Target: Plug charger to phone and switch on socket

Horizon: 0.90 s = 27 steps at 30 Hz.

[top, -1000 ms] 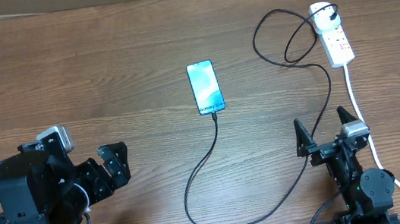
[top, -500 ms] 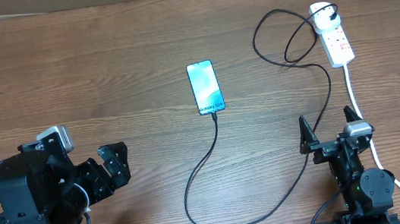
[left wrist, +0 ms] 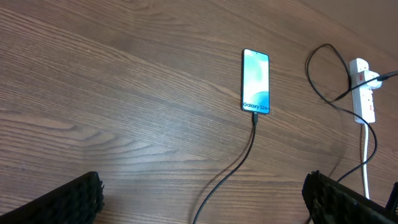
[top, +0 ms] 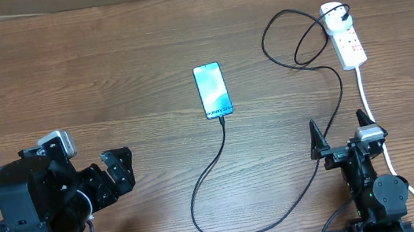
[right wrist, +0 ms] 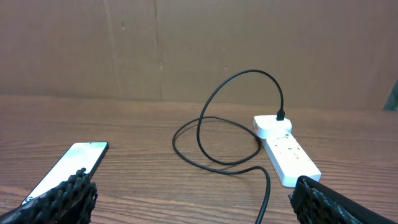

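- I see the left gripper [left wrist: 204,182] and the right gripper [right wrist: 193,182] both spread wide, holding nothing.
- The charger [top: 212,169] tip meets the phone [top: 212,90] at its near edge (mid-table); the socket [top: 343,34] lies far right.

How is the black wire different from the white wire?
The black wire is thin; the white wire is thick. The black wire loops and curves across the table to the phone; the white wire runs nearly straight toward the near table edge. Both start at the socket.
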{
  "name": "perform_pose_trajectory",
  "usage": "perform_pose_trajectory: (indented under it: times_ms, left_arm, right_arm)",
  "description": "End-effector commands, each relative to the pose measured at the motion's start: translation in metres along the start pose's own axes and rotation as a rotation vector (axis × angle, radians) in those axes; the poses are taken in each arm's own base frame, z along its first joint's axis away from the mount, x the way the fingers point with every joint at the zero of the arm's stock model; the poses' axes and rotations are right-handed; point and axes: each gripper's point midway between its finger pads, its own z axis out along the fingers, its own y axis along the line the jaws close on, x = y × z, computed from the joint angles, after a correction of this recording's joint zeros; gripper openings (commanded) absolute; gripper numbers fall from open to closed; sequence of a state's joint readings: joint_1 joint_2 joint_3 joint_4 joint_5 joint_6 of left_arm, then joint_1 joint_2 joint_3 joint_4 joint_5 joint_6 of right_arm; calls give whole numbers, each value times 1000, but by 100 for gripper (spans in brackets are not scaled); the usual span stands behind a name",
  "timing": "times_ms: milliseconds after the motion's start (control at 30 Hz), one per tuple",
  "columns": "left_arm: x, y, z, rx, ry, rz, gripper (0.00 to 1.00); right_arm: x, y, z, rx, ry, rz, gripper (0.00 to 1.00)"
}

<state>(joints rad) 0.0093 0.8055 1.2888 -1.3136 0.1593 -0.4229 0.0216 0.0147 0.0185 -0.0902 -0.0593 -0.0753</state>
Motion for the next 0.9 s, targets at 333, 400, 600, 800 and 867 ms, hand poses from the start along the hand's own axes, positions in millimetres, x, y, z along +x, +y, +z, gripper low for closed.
perform_pose_trajectory:
  times_ms: [333,400,600,800,867]
  left_arm:
    - [-2,2,-1,-12,-13,-13,100]
    - [-2,2,-1,-12,-13,-13,100]
    - [-2,11,-2,-60,-20,-12,100]
    - [11,21,-3,-107,29,-19,100]
    - [18,25,-3,-126,60,-23,100]
  right_arm:
    - [0,0,0,3,-10,-5,100]
    - [0,0,0,3,-10,-5,100]
    - [0,0,0,3,-10,-5,100]
    - [0,0,0,3,-10,-5,100]
    - [0,0,0,3,-10,-6,100]
